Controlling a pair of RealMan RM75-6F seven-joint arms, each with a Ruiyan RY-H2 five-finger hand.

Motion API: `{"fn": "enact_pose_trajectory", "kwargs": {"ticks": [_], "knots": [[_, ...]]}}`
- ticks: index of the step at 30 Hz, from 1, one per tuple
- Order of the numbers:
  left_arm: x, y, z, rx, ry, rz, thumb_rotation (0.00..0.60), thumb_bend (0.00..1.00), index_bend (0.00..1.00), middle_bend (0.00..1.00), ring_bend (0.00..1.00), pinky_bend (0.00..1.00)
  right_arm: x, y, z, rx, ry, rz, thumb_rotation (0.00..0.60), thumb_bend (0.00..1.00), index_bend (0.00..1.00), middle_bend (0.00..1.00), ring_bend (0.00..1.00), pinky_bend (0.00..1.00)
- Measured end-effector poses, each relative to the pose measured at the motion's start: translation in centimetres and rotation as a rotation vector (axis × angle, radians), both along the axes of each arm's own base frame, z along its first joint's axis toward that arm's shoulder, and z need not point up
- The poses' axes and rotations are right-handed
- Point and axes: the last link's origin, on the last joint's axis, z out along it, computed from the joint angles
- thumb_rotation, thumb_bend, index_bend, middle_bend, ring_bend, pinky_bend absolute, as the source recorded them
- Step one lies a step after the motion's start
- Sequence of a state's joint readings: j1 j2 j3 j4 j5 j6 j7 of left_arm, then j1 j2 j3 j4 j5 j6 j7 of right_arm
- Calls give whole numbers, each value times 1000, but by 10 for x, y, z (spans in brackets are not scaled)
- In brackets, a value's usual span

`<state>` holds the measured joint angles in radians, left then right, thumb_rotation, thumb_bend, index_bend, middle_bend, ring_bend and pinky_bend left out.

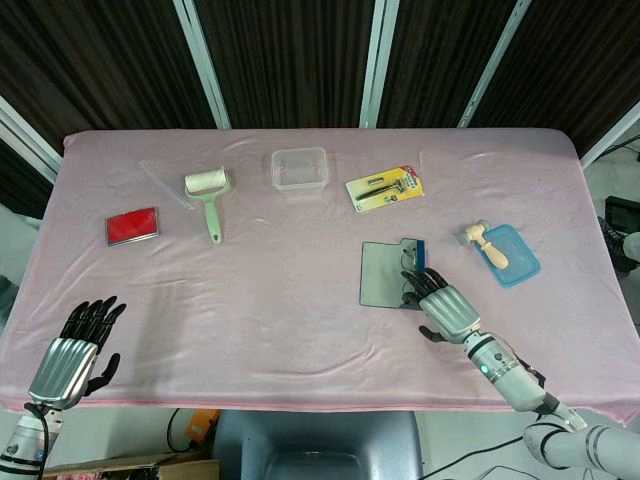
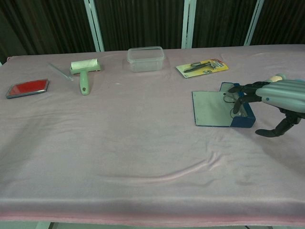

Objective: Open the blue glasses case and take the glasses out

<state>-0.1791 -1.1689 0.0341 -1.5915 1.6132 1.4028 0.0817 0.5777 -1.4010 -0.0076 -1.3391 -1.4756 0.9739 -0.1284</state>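
From the head view, the blue glasses case [image 1: 392, 273] lies open on the right half of the pink table [image 1: 300, 300], its grey lid flat toward the left and its blue tray along the right edge. The glasses [image 1: 409, 283] still sit in that tray, only partly visible under the right hand [image 1: 441, 306], whose dark fingers [image 1: 424, 282] are spread and reach over the tray's near end; whether they touch the frames cannot be told here. Just right of the case, apart from it, one light blue tray [image 1: 510, 254] carries one small wooden mallet [image 1: 484, 243]. Behind the case lies one yellow carded razor pack [image 1: 385, 188], then one clear plastic box [image 1: 299, 168], one green-handled lint roller [image 1: 209, 200] with one clear strip [image 1: 166, 185] beside it, and one red flat case [image 1: 132, 225] far left. The left hand [image 1: 72, 351] hangs at the near left corner, fingers spread, holding nothing, well apart from everything. In the chest view, the case [image 2: 222, 108] shows its grey lid flat and its blue wall raised on the right, with the thin wire glasses [image 2: 230, 102] resting against the wall. The right hand [image 2: 274, 98] comes in from the right, its fingers [image 2: 240, 90] fanned and curling down into the tray over the glasses, thumb held low and apart beside the case's near corner; no pinch is visible. The razor pack [image 2: 202, 67], clear box [image 2: 146, 58], roller [image 2: 84, 71] and red case [image 2: 27, 88] line the far side, none between hand and case.
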Motion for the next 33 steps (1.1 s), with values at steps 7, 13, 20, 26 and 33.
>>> {"fn": "enact_pose_trajectory", "kwargs": {"ticks": [7,13,20,26,33], "knots": [[0,-1,1,-2,-2,-2,600,435,0,0,0,53,0,-8,-9,-34,8,-23,600,451,508,109,25,0],[-1,-1,3,4,-7,1,600,435,0,0,0,53,2,-13,-15,-38,-2,-49,600,450,552,114,43,0],[-1,-1,2,0,-6,-1,600,434,0,0,0,54,5,-6,-17,-39,0,-8,600,451,656,147,67,0],[0,-2,2,-2,-7,-4,600,435,0,0,0,53,5,-6,-19,-42,3,-3,600,451,733,196,109,0],[-1,-1,3,2,-9,0,600,435,0,0,0,53,13,-6,-26,-47,20,79,600,451,774,203,128,0]]}}
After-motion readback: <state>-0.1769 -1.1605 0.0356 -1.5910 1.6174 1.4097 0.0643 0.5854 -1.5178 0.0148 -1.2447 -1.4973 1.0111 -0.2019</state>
